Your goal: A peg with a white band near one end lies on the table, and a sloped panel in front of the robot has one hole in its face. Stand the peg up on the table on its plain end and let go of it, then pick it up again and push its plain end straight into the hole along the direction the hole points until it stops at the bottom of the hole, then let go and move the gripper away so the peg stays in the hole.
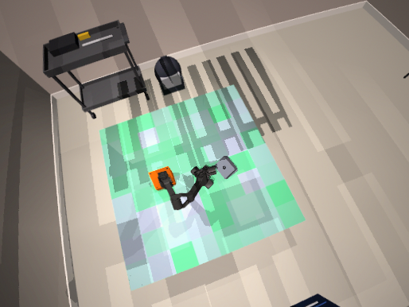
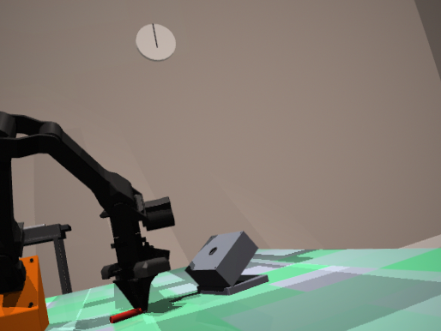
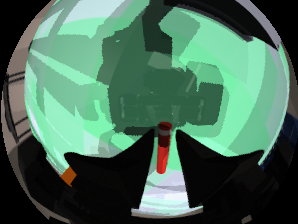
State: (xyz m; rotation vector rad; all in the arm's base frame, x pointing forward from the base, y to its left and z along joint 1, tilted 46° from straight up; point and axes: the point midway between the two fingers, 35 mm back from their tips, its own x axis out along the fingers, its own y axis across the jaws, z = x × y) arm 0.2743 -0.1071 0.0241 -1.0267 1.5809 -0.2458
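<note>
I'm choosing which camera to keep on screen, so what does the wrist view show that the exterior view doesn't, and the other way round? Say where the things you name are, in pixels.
Only the wrist view: the peg's pale band (image 3: 164,133), near its far end, and a gap on each side of the peg between the gripper's fingertips.

Only the exterior view: a round wall clock (image 2: 155,42) and the sloped panel's hole.

Both: the red peg (image 2: 125,315) (image 3: 162,157), lying down, the gripper (image 2: 142,309) (image 3: 165,132) and the orange base (image 2: 42,279) (image 3: 69,176).
</note>
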